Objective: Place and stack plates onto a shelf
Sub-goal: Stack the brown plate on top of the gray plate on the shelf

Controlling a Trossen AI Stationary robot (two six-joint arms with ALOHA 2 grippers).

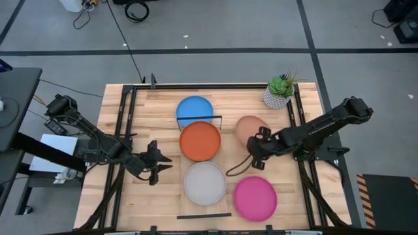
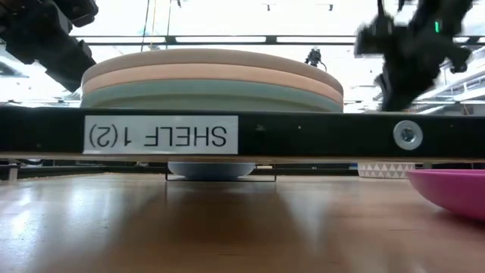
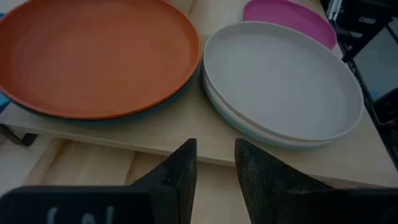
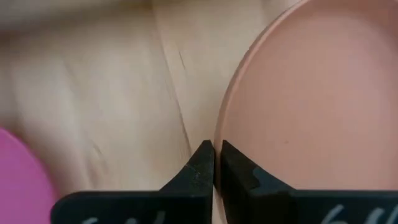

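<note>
The shelf point(image 1: 204, 212) runs from the near edge toward the far edge, mid-table. A blue plate point(image 1: 194, 109) lies on the table at its far end. On the shelf lie an orange plate point(image 1: 200, 141) over a dark teal one, and a grey plate point(image 1: 204, 183) topping a stack. The magenta plate point(image 1: 255, 198) lies flat on the table right of the shelf. My right gripper point(image 1: 257, 138) is shut on the tan plate point(image 1: 247, 126), right of the orange one. My left gripper point(image 1: 168, 163) hovers open left of the shelf, its fingers point(image 3: 180, 168) pointing at the shelf's edge point(image 3: 124, 143) and touching nothing. My right gripper point(image 4: 216, 155) pinches the tan plate's rim point(image 4: 219, 134) between its two fingers, which come at the edge from the table's right and near side. The plate looks foreshortened from above, so it seems tilted. Whether it is clear of the table I cannot tell.
A white-potted green plant point(image 1: 279, 91) stands at the far right corner, just beyond the tan plate. Black frame rails run along the table's left and right sides. The low view shows the stacked plates point(image 2: 212, 80) above the shelf's black end bar point(image 2: 318, 135).
</note>
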